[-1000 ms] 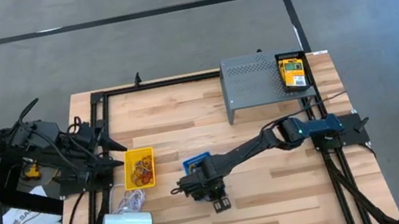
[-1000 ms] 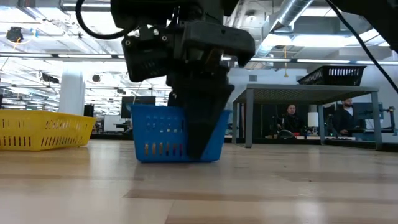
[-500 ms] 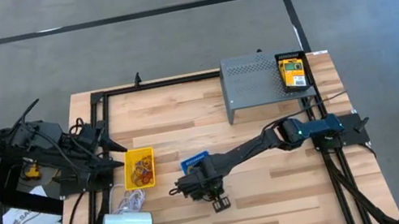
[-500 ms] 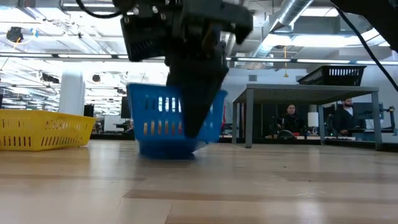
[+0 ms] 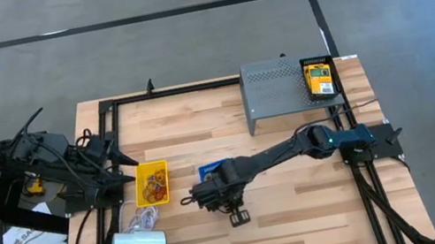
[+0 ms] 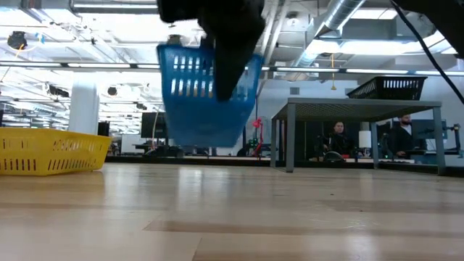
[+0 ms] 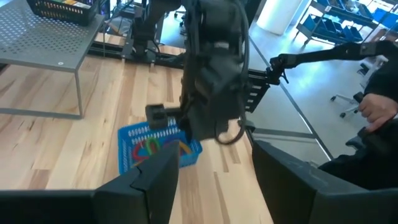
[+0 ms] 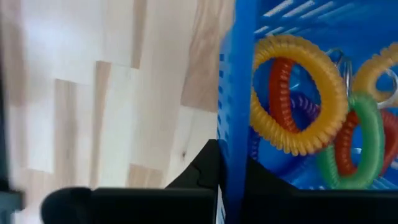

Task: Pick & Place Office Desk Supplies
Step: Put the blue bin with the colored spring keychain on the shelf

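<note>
Fingers of the right gripper (image 8: pixel 233 180) pinch the wall of a blue basket (image 6: pixel 206 98), holding it clear of the desk (image 5: pixel 303 201) near its middle. Coiled bands (image 8: pixel 298 106) in yellow, red, green and purple lie inside. A yellow basket (image 5: pixel 154 183) sits toward the left edge, near the open, empty left gripper (image 7: pixel 214 180).

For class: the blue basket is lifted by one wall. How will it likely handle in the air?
The blue basket probably hangs tilted, since the right end effector pinches a single wall. It looks light, thin slotted plastic. The coil bands inside may slide toward the low side.
</note>
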